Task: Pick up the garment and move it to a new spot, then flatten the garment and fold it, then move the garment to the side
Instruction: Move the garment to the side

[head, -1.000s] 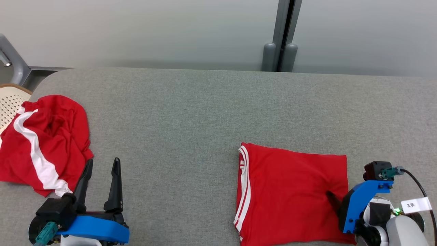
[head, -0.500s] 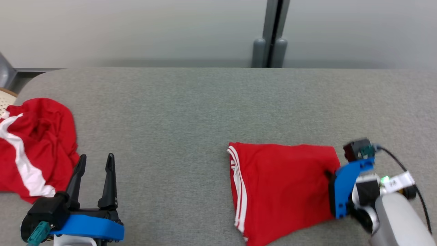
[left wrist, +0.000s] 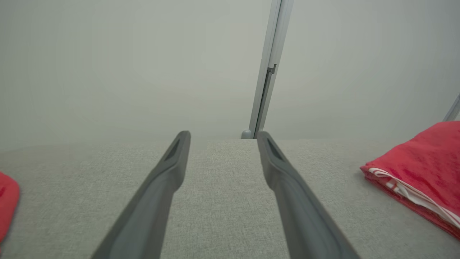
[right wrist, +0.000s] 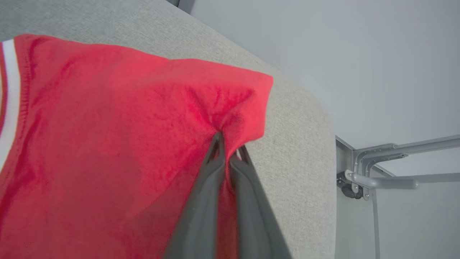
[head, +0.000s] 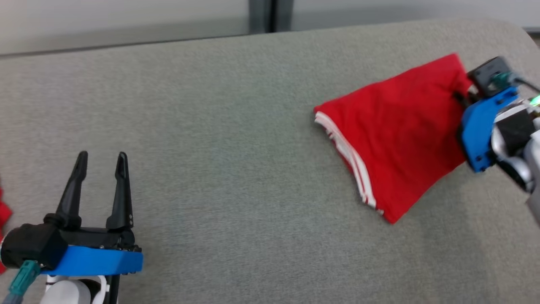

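So, right end effector (right wrist: 227,145) snapped shut on folded garment (head: 396,126) corner, then dragged it from near edge out to 2 o'clock on counter (head: 211,126). Left end effector (head: 101,157) stayed wide, idle at 8 o'clock. Looked like final move-aside step.

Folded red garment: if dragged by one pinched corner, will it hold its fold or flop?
Probably floppy: cloth puckers where the right gripper pinches the folded red garment. Loose layers at its striped edge may shift when dragged.
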